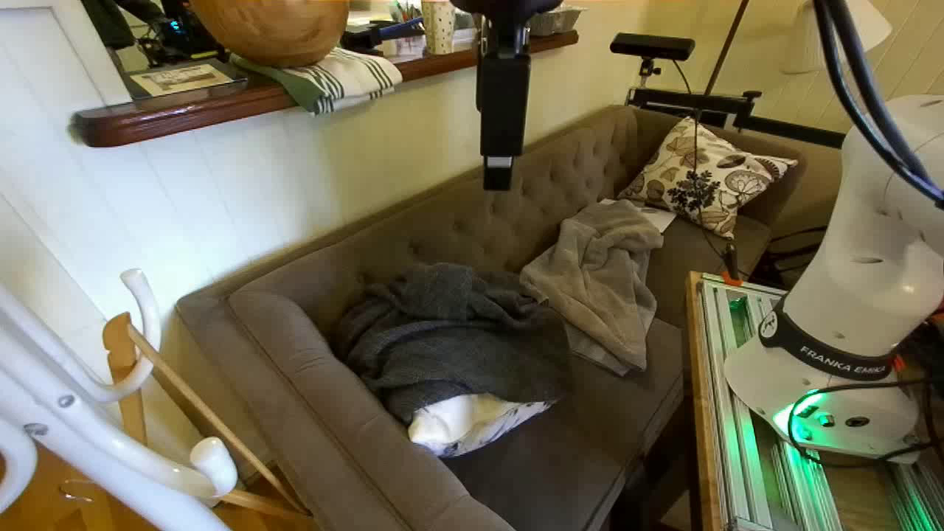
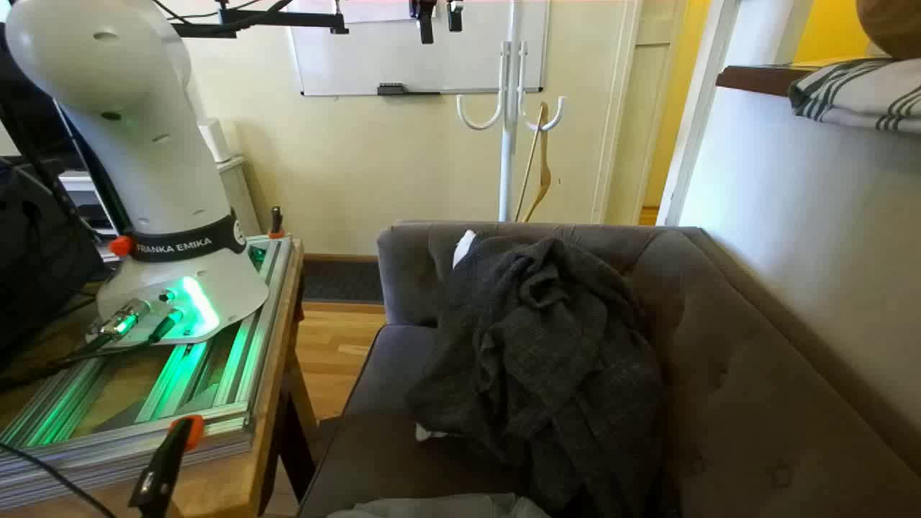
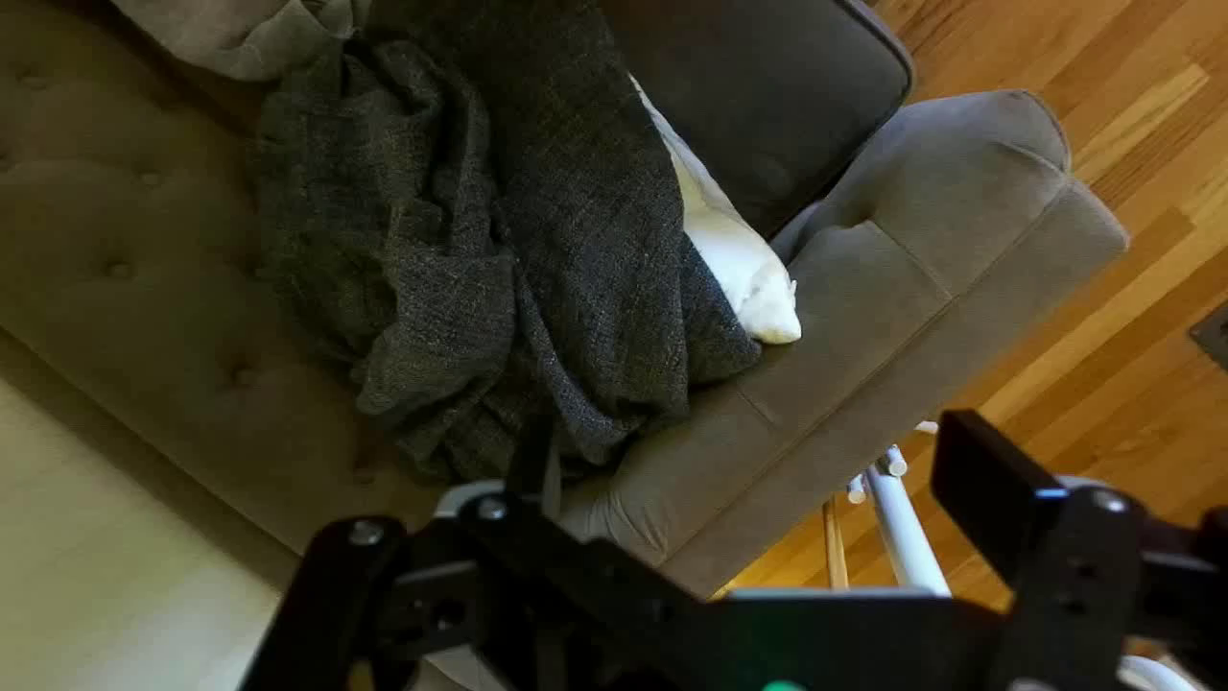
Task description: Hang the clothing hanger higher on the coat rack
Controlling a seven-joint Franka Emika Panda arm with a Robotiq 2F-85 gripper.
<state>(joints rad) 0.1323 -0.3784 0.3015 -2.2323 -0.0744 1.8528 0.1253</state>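
The light-tan wooden clothing hanger (image 2: 545, 169) hangs on a low upturned hook of the white coat rack (image 2: 508, 155), behind the sofa's far arm. In an exterior view the hanger (image 1: 210, 413) hangs at the lower left on a curved hook of the rack (image 1: 144, 313). In the wrist view only a strip of the hanger (image 3: 836, 547) shows beside the rack's pole (image 3: 907, 537); the rest is hidden by the sofa and gripper. My gripper (image 3: 753, 441) is open and empty, fingers wide apart. It is above the sofa, apart from the rack, in both exterior views (image 1: 498, 173) (image 2: 440, 29).
A grey sofa (image 1: 287, 332) bears a dark blanket (image 1: 472, 346), a light-grey cloth (image 1: 601, 280) and a patterned pillow (image 1: 704, 177). A dark wooden shelf (image 1: 177, 114) with a bowl (image 1: 273, 29) juts from the wall. A whiteboard (image 2: 345, 65) hangs behind the rack.
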